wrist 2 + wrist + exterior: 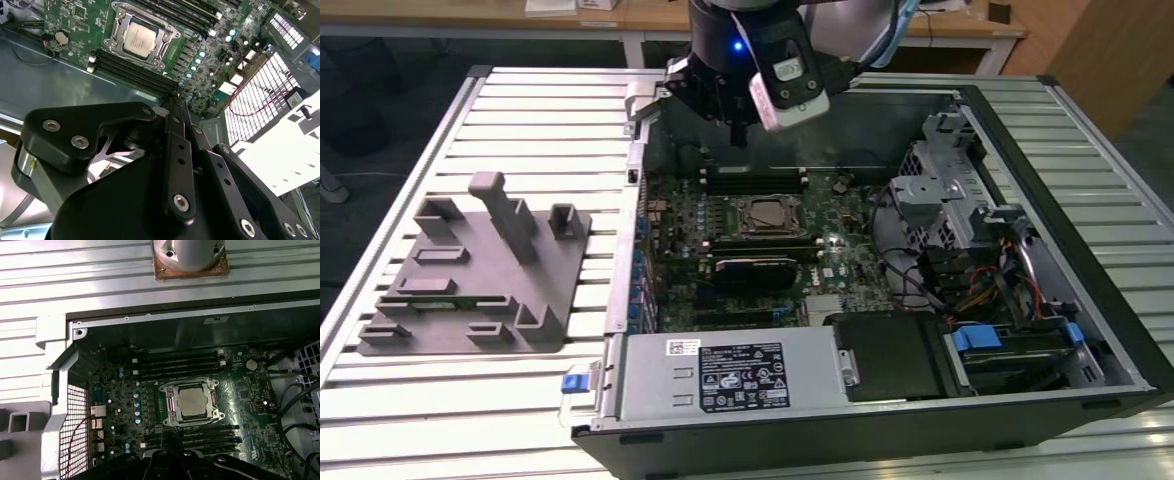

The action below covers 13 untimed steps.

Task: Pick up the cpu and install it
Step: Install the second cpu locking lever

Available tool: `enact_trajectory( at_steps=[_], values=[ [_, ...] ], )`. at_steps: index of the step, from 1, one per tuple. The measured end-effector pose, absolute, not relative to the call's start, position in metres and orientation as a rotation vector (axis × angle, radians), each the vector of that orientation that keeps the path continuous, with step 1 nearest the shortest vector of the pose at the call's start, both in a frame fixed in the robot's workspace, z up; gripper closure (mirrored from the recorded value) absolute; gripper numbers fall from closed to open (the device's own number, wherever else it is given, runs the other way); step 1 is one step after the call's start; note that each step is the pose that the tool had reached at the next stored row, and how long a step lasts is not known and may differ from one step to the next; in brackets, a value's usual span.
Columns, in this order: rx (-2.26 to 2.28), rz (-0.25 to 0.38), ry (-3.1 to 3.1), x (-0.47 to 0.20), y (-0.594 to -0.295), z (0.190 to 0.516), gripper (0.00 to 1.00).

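My hand (176,102) hung above the open computer case (1121,330), fingers pressed together, pinching nothing; the cpu (192,401) lay seated in its motherboard socket (170,412) between the memory sticks (175,362)

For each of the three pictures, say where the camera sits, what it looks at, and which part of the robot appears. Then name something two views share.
Exterior view: off the arm, looking down on the open computer case and grey tray; the arm's wrist shows.
Second wrist view: on the arm, past the gripper to the motherboard.
First wrist view: on the arm, facing the motherboard.
Shared: the cpu in its socket.

Pale silver cpu (192,401), green motherboard (250,390)
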State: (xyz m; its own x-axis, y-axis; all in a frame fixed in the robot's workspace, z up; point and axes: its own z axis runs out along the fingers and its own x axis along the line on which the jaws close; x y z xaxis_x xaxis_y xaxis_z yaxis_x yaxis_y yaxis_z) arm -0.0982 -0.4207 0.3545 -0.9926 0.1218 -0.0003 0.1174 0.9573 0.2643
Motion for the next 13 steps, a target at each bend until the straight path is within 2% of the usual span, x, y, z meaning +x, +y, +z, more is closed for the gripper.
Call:
enact_trajectory(
  at_steps=[13],
  values=[
    [0.189,0.416,3.091,-0.0982,-0.4207,0.3472,0.89]
  ],
)
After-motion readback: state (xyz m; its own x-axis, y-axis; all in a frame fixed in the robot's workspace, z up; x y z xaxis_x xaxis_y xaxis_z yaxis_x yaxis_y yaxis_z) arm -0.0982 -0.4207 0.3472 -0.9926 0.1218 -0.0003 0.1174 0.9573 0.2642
